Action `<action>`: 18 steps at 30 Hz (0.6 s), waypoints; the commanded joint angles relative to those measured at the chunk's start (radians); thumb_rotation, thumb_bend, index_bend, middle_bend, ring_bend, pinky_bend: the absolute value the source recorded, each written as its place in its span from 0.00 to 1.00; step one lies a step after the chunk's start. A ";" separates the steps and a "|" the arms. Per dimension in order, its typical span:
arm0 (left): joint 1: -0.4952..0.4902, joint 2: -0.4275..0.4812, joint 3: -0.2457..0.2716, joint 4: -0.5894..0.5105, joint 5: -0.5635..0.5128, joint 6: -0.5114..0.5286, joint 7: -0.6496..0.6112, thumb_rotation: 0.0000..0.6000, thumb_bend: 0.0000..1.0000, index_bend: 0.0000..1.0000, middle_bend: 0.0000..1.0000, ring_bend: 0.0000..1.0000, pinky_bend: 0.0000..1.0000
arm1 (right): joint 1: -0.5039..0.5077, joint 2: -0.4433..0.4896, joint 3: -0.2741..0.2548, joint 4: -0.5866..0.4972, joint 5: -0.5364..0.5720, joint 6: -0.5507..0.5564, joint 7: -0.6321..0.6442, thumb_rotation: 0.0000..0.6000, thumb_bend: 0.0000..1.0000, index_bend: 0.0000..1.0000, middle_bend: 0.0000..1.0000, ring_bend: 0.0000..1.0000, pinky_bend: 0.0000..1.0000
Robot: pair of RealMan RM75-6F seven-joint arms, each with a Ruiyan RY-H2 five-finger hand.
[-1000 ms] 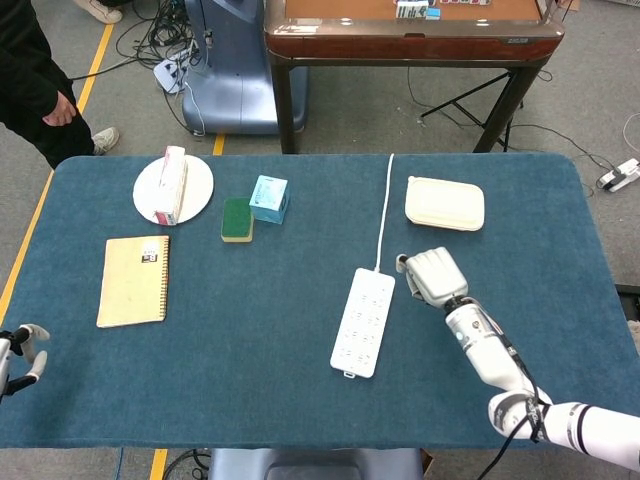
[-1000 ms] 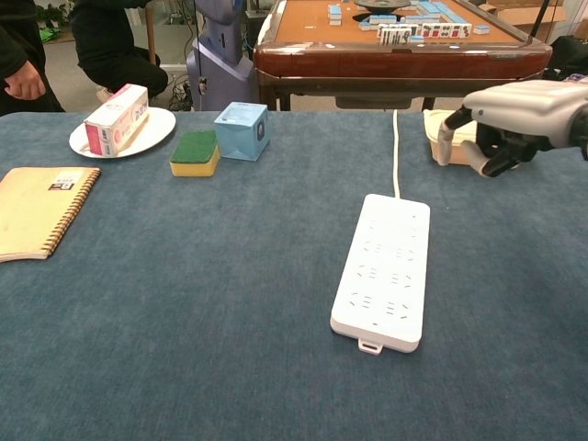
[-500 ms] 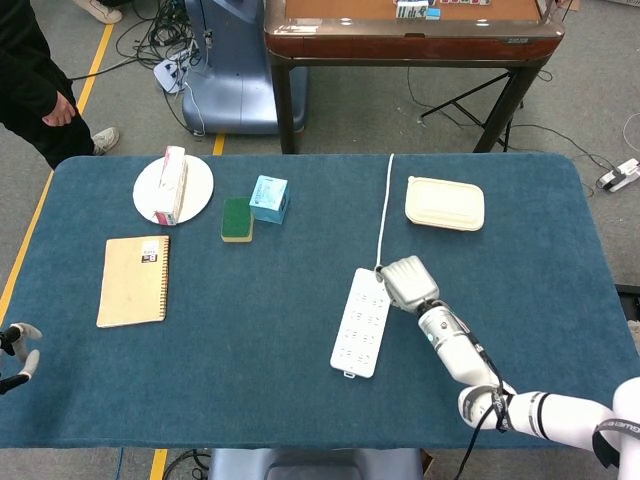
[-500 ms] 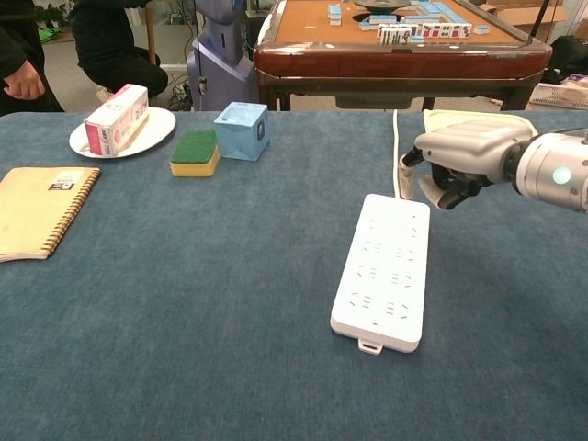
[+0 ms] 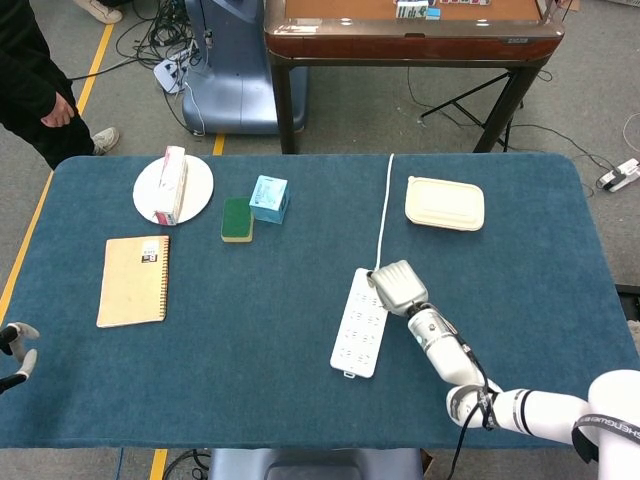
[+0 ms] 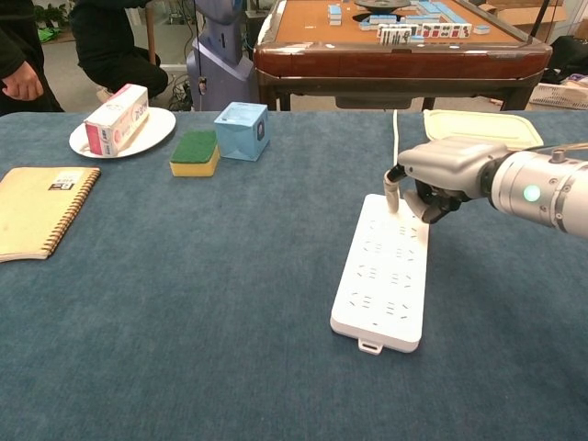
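A white power strip lies in the middle of the blue table, its white cord running to the far edge. My right hand hovers over the strip's far end with its fingers curled in and nothing in them; the index finger points down at the strip's far corner, and I cannot tell whether it touches. My left hand shows only in the head view, off the table's near left edge, fingers apart and holding nothing.
A cream lidded container sits at the far right. On the left stand a blue box, a green sponge, a plate bearing a pink box, and a spiral notebook.
My right hand has moved left and lower, from beside the container to over the strip's far end. The left hand has slipped slightly further off the left edge.
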 commanded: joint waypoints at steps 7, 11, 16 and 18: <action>-0.001 -0.001 0.000 0.000 0.002 0.001 0.002 1.00 0.43 0.54 0.64 0.52 0.72 | 0.005 0.000 -0.019 -0.008 0.006 0.012 -0.003 1.00 0.70 0.39 0.99 1.00 1.00; 0.000 -0.002 0.000 0.000 0.001 0.001 0.003 1.00 0.43 0.54 0.64 0.52 0.72 | 0.008 0.000 -0.026 -0.010 0.013 0.016 -0.008 1.00 0.70 0.39 0.99 1.00 1.00; 0.001 -0.002 0.000 0.001 0.001 0.003 0.000 1.00 0.43 0.54 0.64 0.52 0.72 | 0.010 0.004 -0.034 -0.013 0.025 0.023 -0.016 1.00 0.70 0.39 0.99 1.00 1.00; 0.000 -0.002 0.000 0.001 0.001 0.002 0.000 1.00 0.43 0.54 0.64 0.52 0.72 | 0.011 0.004 -0.036 -0.011 0.031 0.024 -0.017 1.00 0.70 0.39 0.99 1.00 1.00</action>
